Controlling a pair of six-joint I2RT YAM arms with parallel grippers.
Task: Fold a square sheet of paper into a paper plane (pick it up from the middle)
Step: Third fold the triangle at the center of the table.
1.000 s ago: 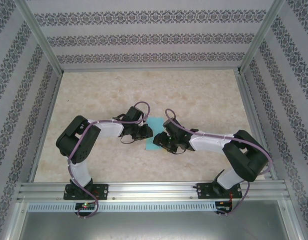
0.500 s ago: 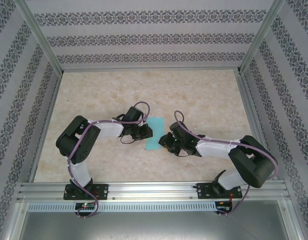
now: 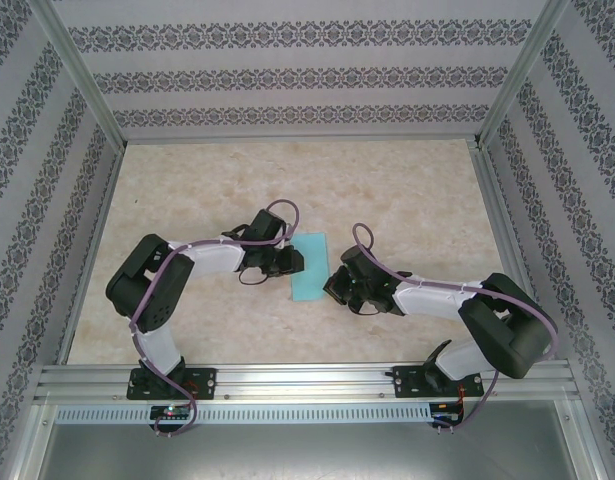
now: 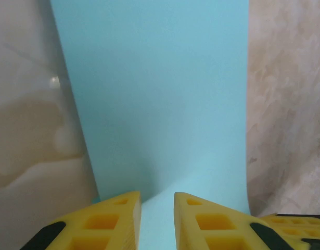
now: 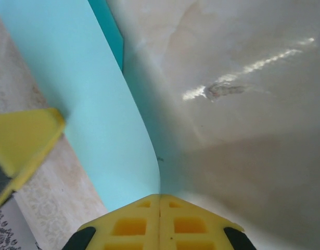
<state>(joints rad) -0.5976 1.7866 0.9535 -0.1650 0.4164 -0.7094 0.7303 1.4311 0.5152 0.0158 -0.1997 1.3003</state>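
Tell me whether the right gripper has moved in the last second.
Yes. Against the front rail, the right gripper has shifted rightward, uncovering more of the square sheet of paper.

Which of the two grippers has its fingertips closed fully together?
The right gripper: its yellow fingertips meet with no gap, pinching the edge of the square sheet of paper. The left gripper shows a gap between its fingertips.

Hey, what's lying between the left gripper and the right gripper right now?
The turquoise sheet of paper. In the top view it sits between the left gripper and the right gripper, with nothing else in that stretch.
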